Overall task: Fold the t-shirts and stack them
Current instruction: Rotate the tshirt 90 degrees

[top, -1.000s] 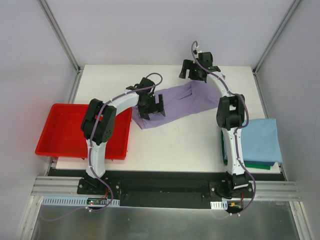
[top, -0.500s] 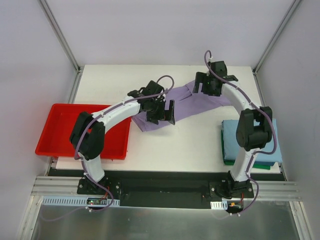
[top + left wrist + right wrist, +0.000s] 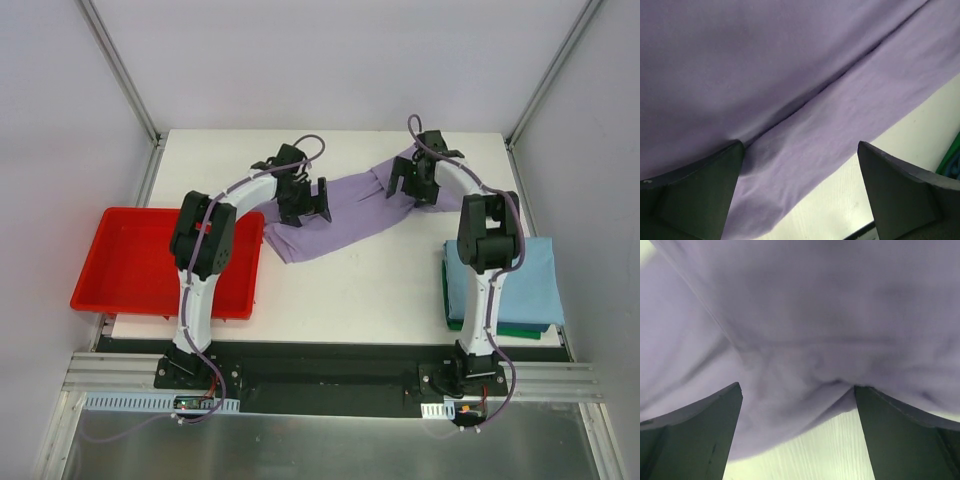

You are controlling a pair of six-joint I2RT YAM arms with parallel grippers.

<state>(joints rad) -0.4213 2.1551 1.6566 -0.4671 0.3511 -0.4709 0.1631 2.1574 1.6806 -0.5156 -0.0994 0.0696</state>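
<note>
Left gripper: the two dark fingers stand wide apart and clamp nothing. They sit low over the cloth, with a long fold running between them.
Right gripper: also wide apart, with nothing pinched. A small bunch of wrinkled cloth lies between the fingers.
Lavender purple cotton t-shirt: spread as a slanted band on the far half of the table, not folded neatly. The left gripper is over its left end and the right gripper over its right end.
Light blue folded t-shirt: lies at the right edge of the table, well apart from the lavender one.
Dark green t-shirt: under the light blue one; only a thin edge shows at the near side.
White rectangular table: carries all three shirts.
Red plastic tray: at the left edge of the table, beside the left arm.
</note>
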